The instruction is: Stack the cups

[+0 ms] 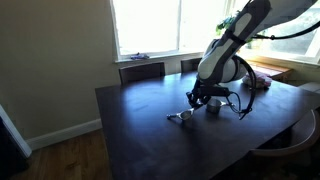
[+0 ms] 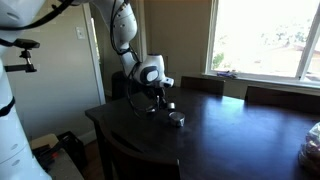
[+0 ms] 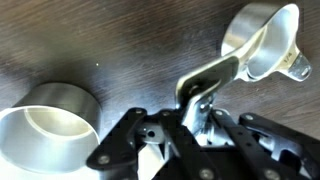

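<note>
Cups of shiny silver metal are on a dark wooden table [image 3: 100, 40]: in the wrist view, one cup [image 3: 50, 125] stands mouth-up at the lower left, and a second cup [image 3: 265, 40] is at the upper right, tilted. They look light, stiff and slippery, so the thin flat handle [image 3: 208, 78] seems the best place to pinch. The gripper [image 3: 195, 112] is closed narrowly on the second cup's handle.
</note>
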Available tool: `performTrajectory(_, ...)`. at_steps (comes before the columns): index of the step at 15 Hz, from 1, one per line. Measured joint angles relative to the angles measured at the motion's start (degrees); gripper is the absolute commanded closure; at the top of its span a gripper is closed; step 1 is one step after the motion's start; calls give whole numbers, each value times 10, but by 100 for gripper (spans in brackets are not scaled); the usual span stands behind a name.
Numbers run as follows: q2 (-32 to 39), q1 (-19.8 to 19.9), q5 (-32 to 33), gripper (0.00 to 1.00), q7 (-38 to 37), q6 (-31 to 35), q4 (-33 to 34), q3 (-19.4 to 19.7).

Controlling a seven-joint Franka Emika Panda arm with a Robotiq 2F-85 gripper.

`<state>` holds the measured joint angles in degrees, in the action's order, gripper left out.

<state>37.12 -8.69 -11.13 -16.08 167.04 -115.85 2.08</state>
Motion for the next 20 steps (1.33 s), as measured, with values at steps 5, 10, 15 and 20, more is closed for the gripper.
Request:
performTrajectory(5, 0, -42, 6, 92, -1, 98, -29, 44)
performTrajectory(10, 8, -114, -2, 92, -8, 198, -59, 113)
performTrajectory(15, 24, -142, -53, 92, -8, 217, -68, 132)
performTrajectory(20, 28, -139, -89, 96, -10, 225, -75, 126)
